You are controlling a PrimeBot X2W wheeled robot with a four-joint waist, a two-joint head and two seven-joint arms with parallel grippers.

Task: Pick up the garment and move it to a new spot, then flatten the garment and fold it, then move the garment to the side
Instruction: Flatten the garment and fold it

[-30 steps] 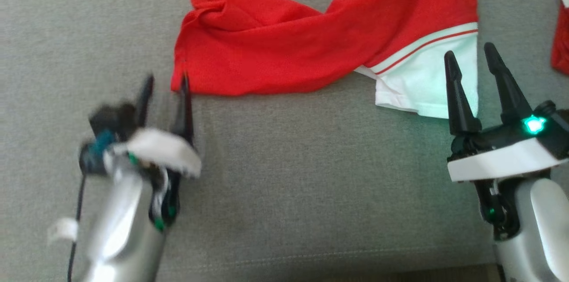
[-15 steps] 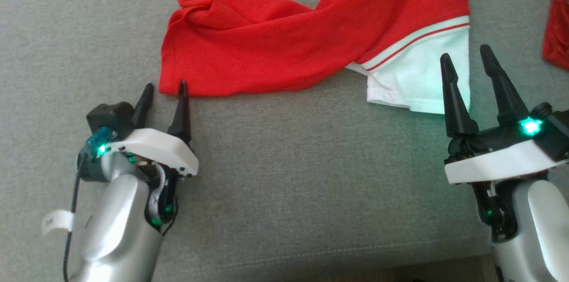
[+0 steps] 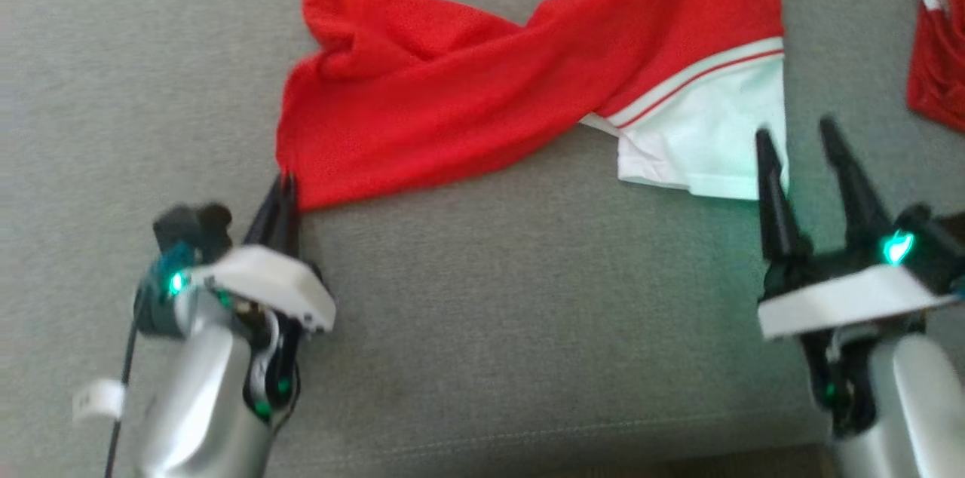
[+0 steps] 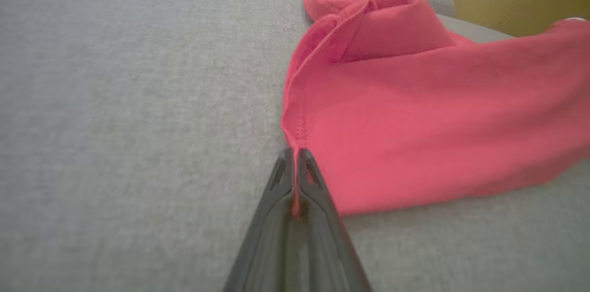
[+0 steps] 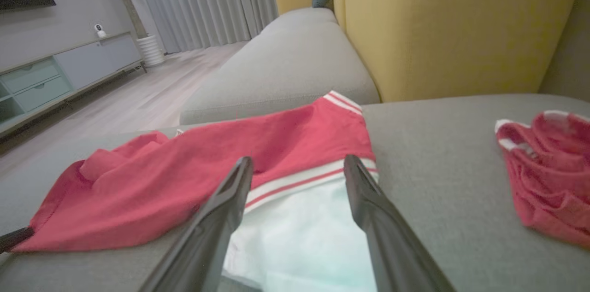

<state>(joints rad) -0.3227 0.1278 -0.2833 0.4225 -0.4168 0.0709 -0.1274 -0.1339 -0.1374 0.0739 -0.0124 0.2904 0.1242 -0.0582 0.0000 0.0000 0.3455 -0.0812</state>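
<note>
The red garment [image 3: 467, 108] lay twisted and crumpled on the grey sofa seat [image 3: 528, 327], its white, striped end toward the robot's right. The left pincer [image 3: 285, 180] was pressed together on the garment's near left corner, pinching the hemmed edge. From the left wrist a sliver of red cloth showed between the fingers. The right pincer [image 3: 795, 130] was spread wide and held nothing, its tips at the near edge of the white part. Another bunched red cloth [image 3: 935, 63] lay well apart at the far right, and a yellow backrest [image 5: 451, 20] stood behind the seat.
</note>
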